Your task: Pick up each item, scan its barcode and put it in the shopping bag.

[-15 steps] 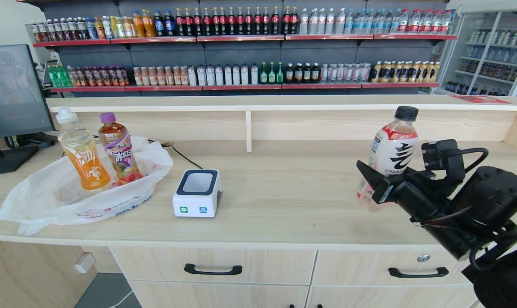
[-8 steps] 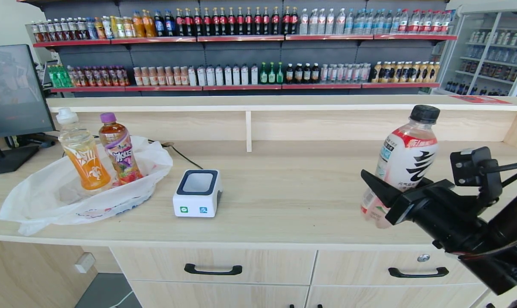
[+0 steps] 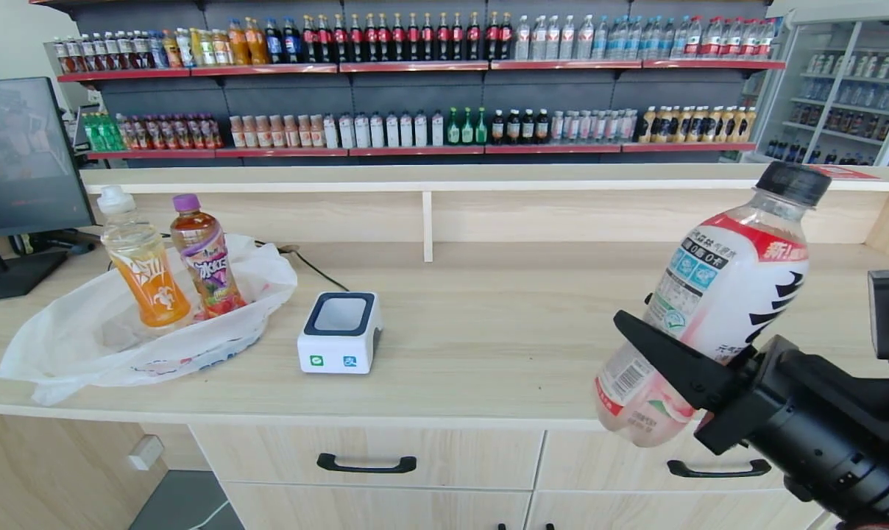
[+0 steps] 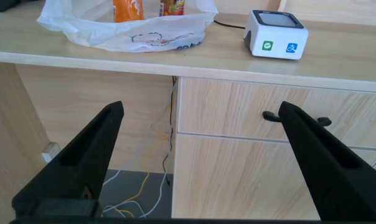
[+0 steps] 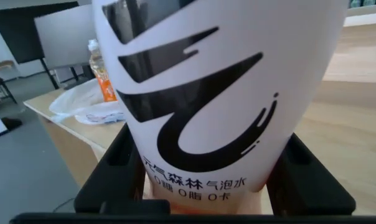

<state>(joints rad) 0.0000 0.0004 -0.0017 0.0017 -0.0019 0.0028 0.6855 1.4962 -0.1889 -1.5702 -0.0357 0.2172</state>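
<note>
Head view: right gripper [image 3: 681, 344] clamped on the tilted pink bottle [image 3: 725, 291], raised off the wooden counter [image 3: 489, 353]; left gripper [image 4: 200, 112], fingers apart, at counter height. Farther: scanner [image 3: 339, 333], shopping bag [image 3: 76, 350] holding two bottles [image 3: 141, 272] [image 3: 205, 265], stocked shelves [image 3: 415, 66] behind.

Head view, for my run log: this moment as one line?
right gripper: shut on pink bottle, tilted, off counter | left gripper: open, at counter height | scanner: free | shopping bag: two bottles

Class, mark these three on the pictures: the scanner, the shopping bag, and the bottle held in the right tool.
scanner [image 3: 339, 315], head view, on its dark-framed top window.
shopping bag [image 3: 69, 353], head view, on its white front fold.
bottle [image 3: 717, 294], head view, on the white label at mid-body.
</note>
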